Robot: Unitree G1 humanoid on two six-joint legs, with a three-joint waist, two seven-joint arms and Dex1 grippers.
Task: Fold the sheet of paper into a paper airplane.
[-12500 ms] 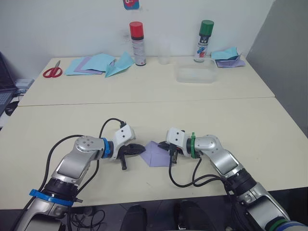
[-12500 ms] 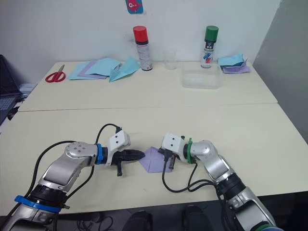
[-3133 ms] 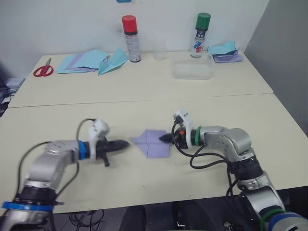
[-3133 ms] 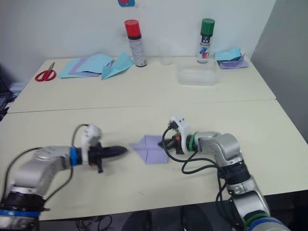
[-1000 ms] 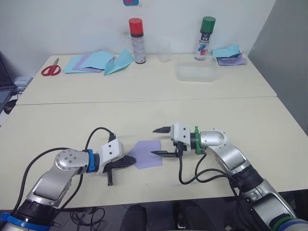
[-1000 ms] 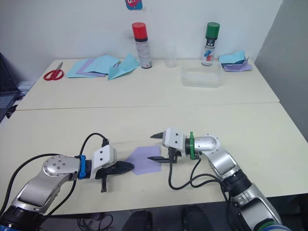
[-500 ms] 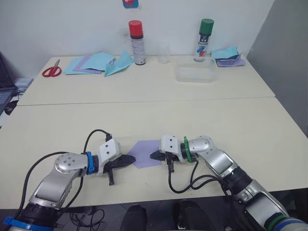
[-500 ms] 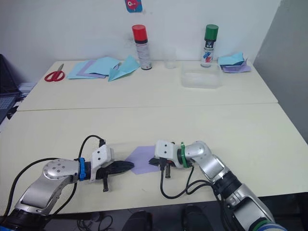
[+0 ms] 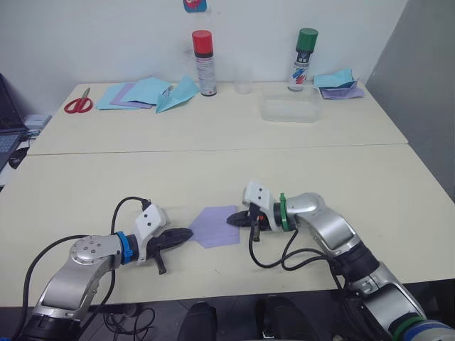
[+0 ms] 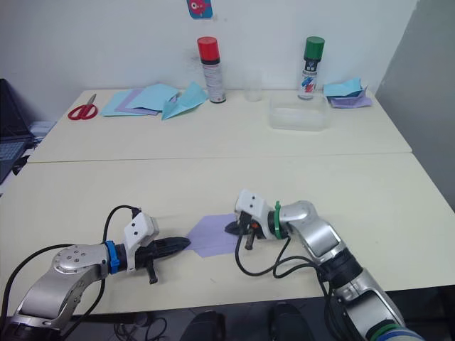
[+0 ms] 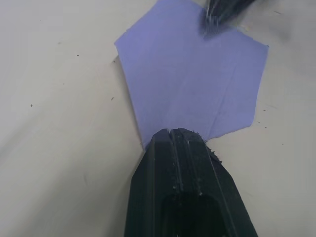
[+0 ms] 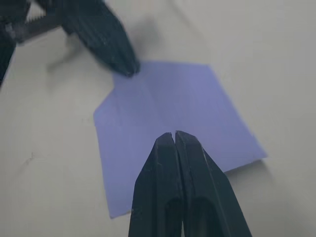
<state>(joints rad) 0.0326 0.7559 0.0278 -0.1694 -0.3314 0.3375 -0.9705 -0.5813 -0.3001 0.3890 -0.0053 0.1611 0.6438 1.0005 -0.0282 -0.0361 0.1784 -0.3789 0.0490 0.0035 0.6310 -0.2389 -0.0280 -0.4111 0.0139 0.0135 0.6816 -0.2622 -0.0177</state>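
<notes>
Pressing sheet of paper [image 9: 216, 226] edges, both tools closed

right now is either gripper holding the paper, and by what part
Neither grips it. Both grippers are shut, tips resting on the flat paper: the left gripper on its left point, the right gripper on its right edge.
</notes>
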